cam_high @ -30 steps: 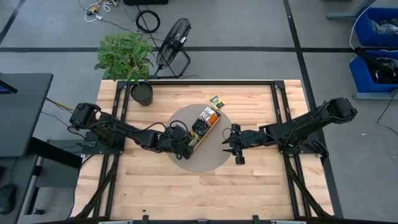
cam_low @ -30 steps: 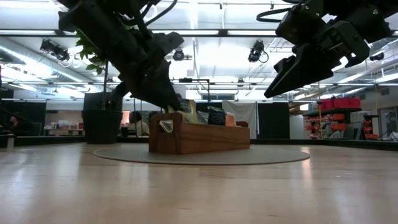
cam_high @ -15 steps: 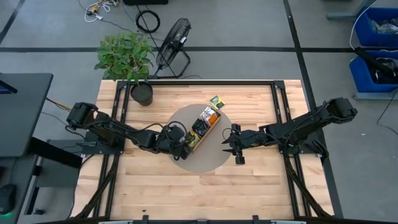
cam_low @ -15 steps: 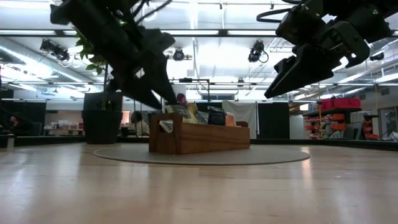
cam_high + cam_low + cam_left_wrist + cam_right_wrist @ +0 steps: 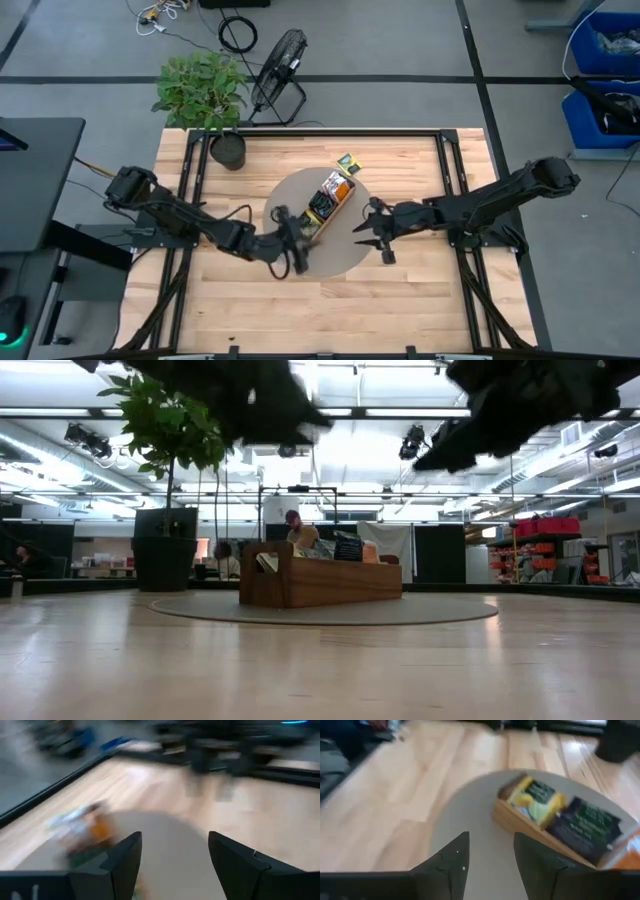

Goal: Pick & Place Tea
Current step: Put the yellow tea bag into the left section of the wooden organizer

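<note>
A long brown wooden tray (image 5: 328,203) stands on a round grey mat (image 5: 340,256) at mid-table. Tea packets stand in it: yellow-green (image 5: 535,797), dark navy (image 5: 587,822) and orange ones. One more tea packet (image 5: 348,162) lies flat on the table past the tray's far end. My left gripper (image 5: 295,250) hovers open near the tray's near end, above the mat, with nothing between its fingers (image 5: 175,865). My right gripper (image 5: 362,228) hovers open to the right of the tray, with nothing between its fingers (image 5: 490,862).
A dark pot (image 5: 229,150) with a green plant stands at the table's far left corner. A black frame (image 5: 320,131) runs around the table top. Bare wood lies on the near half of the table (image 5: 330,305).
My left gripper has opened at the tray's near end, leaving the packets in the tray. It has then risen and drawn back toward the table's near edge, rolling as it went. The tray has stayed in place.
</note>
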